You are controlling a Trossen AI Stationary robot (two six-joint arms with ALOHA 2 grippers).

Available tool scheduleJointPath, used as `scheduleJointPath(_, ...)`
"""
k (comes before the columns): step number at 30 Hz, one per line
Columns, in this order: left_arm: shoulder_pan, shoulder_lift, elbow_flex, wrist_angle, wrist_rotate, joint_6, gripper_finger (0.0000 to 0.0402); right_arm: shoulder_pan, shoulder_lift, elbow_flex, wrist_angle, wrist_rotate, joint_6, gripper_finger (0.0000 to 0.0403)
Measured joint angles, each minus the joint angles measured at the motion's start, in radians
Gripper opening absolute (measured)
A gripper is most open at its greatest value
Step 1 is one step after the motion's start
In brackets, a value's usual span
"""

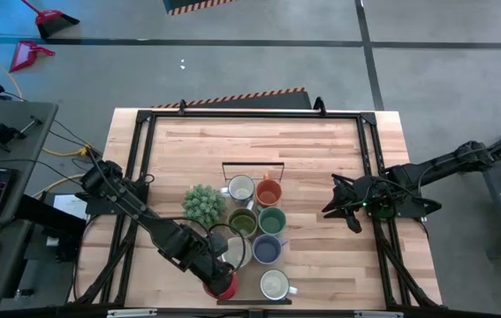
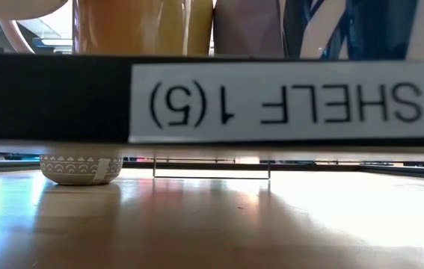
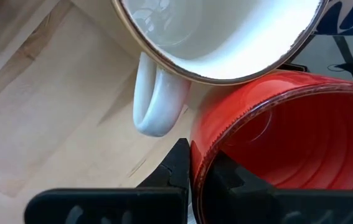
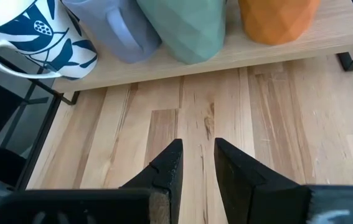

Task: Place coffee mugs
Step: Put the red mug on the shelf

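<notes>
1. A light wooden bench [image 1: 312,159] with a black frame stands on a grey floor, seen from above.
2. A cluster of coffee mugs [image 1: 256,231] sits near the bench centre, toward six o'clock, beside a spiky green potted plant [image 1: 203,203] at the cluster's nine o'clock.
3. The left gripper [image 3: 200,168] is at the cluster's seven o'clock edge, its fingers clamped on the rim of the red mug [image 3: 294,149].
4. A cream-white mug [image 3: 220,37] lies touching the red one.
5. The right gripper [image 4: 198,163] waits at three o'clock, fingers slightly parted, holding nothing.
</notes>
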Motion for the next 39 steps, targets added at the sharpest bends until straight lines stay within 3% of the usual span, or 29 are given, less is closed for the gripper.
scheduleJointPath(39,0.036,0.093,0.0,0.109,0.001,0.055,0.0004,0.0,0.0,0.0,0.037,0.001,-0.044,0.0073)
